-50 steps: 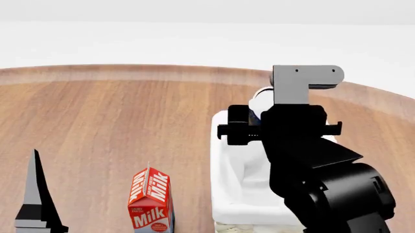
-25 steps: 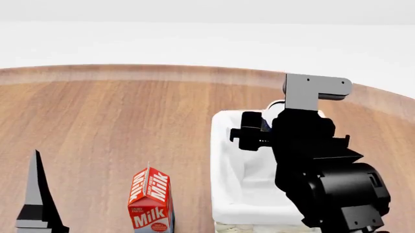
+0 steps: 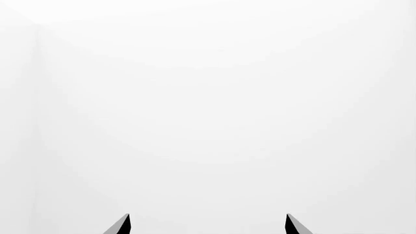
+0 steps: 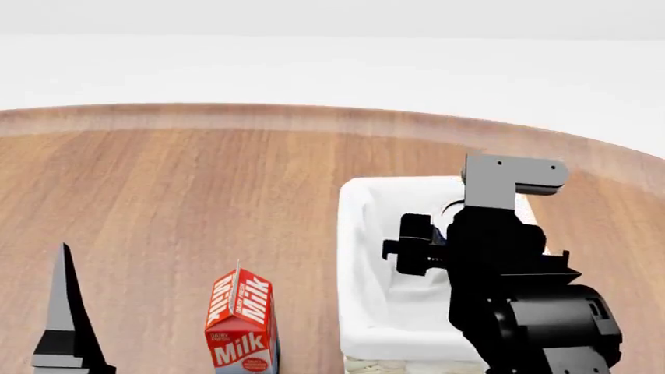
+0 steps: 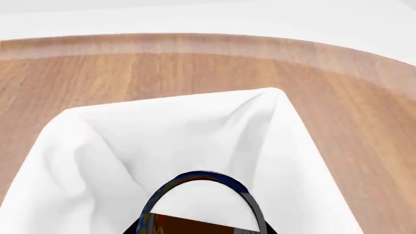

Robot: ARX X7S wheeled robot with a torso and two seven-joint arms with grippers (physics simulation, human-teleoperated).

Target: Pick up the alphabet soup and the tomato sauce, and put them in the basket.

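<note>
My right gripper (image 5: 201,229) is shut on the alphabet soup (image 5: 156,222), a can with a blue label, yellow and orange-red print and a pale top. It holds the can over the inside of the basket (image 5: 65,122), above the white cloth lining. In the head view my right arm (image 4: 509,288) reaches down into the basket (image 4: 359,234) and hides most of the can. My left gripper (image 3: 208,222) is open and empty, with only white in front of it. One of its fingers (image 4: 65,312) shows at the lower left of the head view. The tomato sauce is out of view.
A red and white milk carton (image 4: 241,323) stands on the round wooden table (image 4: 187,187), left of the basket and right of my left gripper's finger. The table's far edge curves across the back, with white floor beyond.
My right arm has come down and toward me with the can, from above the basket's far rim to lower inside the basket. My left gripper has barely moved.
</note>
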